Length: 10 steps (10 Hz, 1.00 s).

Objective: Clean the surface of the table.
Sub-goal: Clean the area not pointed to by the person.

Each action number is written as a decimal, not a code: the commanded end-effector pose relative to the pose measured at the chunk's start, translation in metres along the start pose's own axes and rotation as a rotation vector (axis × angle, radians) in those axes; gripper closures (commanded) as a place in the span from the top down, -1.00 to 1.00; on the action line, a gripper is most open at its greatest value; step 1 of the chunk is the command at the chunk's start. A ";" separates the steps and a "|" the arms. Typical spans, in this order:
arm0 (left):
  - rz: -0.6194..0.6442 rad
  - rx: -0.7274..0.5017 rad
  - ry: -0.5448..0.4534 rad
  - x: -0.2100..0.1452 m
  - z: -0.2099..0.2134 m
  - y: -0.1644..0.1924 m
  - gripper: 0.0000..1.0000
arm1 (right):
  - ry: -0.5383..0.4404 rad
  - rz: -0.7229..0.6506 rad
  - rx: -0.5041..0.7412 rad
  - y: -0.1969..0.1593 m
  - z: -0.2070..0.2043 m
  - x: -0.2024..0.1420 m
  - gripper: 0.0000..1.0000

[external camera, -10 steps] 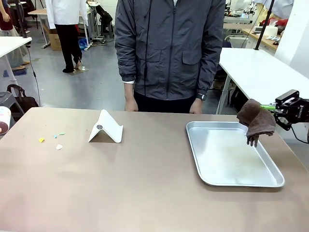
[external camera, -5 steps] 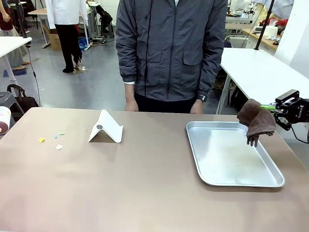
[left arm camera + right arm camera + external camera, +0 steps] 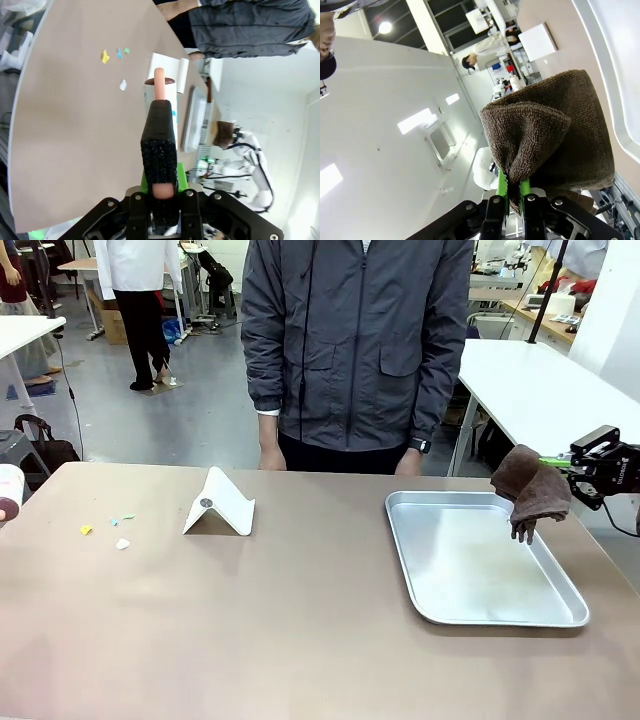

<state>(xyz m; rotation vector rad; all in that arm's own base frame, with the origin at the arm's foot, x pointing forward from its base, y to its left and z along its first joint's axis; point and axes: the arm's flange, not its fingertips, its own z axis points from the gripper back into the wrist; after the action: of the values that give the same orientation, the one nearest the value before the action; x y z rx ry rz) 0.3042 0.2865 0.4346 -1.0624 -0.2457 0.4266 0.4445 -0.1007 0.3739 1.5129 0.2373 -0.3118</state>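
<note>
Honestly, little has changed: my right gripper (image 3: 556, 478) hangs where it was, above the far right corner of the tray (image 3: 396, 540), and the white roll (image 3: 6, 495) at the table's left edge has only dipped slightly. So I judge the table (image 3: 300, 640) not yet wiped, as the scraps (image 3: 121, 543) lie on its far left. My right fingers are clamped on the brown cloth (image 3: 530, 490). My left gripper (image 3: 159, 115) is closed tight on a peach-coloured handle (image 3: 159, 82).
</note>
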 end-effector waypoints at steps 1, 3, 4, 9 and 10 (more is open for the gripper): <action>-0.082 0.140 0.017 -0.002 -0.026 -0.015 -0.56 | -0.009 0.000 -0.005 0.003 -0.001 0.000 -0.79; -0.024 0.231 0.068 0.014 -0.061 -0.016 -0.56 | -0.009 0.000 -0.005 0.003 -0.001 0.000 -0.79; -0.002 0.255 0.059 0.019 -0.069 -0.016 -0.56 | -0.009 0.000 -0.005 0.003 -0.001 0.000 -0.79; 0.103 0.354 -0.023 0.051 -0.102 -0.007 -0.56 | -0.009 0.000 -0.005 0.003 -0.001 0.000 -0.79; 0.097 0.362 -0.050 0.054 -0.104 -0.005 -0.56 | -0.009 0.000 -0.005 0.003 -0.001 0.000 -0.79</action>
<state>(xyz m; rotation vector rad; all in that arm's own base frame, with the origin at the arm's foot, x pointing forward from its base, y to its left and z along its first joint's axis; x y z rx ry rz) 0.3887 0.2316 0.3870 -0.7249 -0.1200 0.5288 0.4445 -0.1010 0.3737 1.5126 0.2368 -0.3126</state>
